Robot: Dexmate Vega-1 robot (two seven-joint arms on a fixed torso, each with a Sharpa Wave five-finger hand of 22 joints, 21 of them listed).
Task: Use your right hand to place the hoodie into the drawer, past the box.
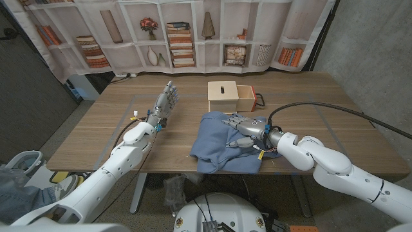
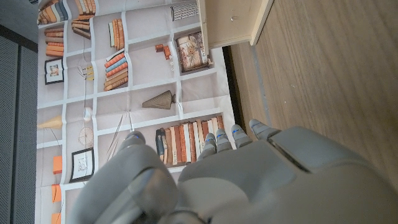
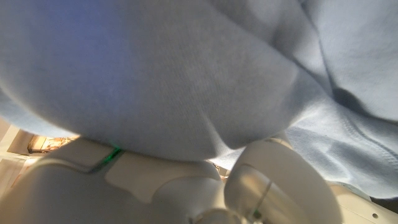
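The light blue hoodie [image 1: 222, 145] lies crumpled on the wooden table [image 1: 322, 109] near its front edge. My right hand [image 1: 243, 133] sits on the hoodie's right part with its fingers open on the cloth, not gripping it. In the right wrist view the hoodie [image 3: 186, 74] drapes close over the right hand [image 3: 186, 186]. Just behind the hoodie stands a wooden box [image 1: 222, 95] with a slot in its top. Its drawer [image 1: 247, 98] is pulled out to the right and has a black handle [image 1: 262, 100]. My left hand [image 1: 165, 103] is raised with fingers apart, holding nothing.
A bookshelf-print backdrop [image 1: 193, 32] hangs behind the table. A black cable [image 1: 335, 109] arcs over the table's right side toward my right wrist. The box's corner [image 2: 233, 18] appears in the left wrist view beyond the left hand [image 2: 205, 180].
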